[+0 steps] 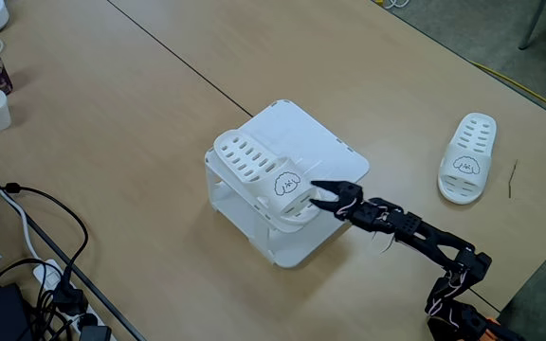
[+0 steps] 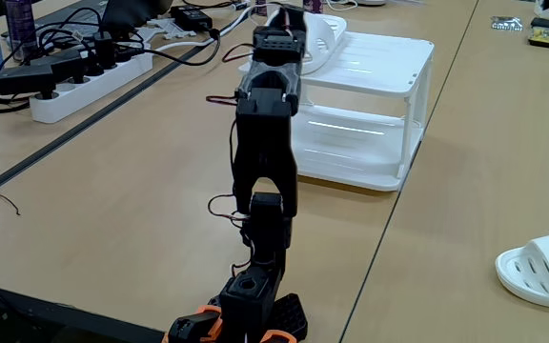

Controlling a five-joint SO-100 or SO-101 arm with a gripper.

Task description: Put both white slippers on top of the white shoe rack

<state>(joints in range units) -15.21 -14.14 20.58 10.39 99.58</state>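
Here the black gripper (image 1: 322, 196) is part open beside the toe end of one white slipper (image 1: 259, 170), which lies on the top of the single white shoe rack (image 1: 325, 152). The second white slipper (image 1: 468, 158) lies flat on the wooden table (image 1: 112, 123), well apart to the right in a fixed view.

One fixed view looks steeply down from across the table, another sits low behind the arm's base, both sharing the white shoe rack (image 1: 297, 152) mid-frame.
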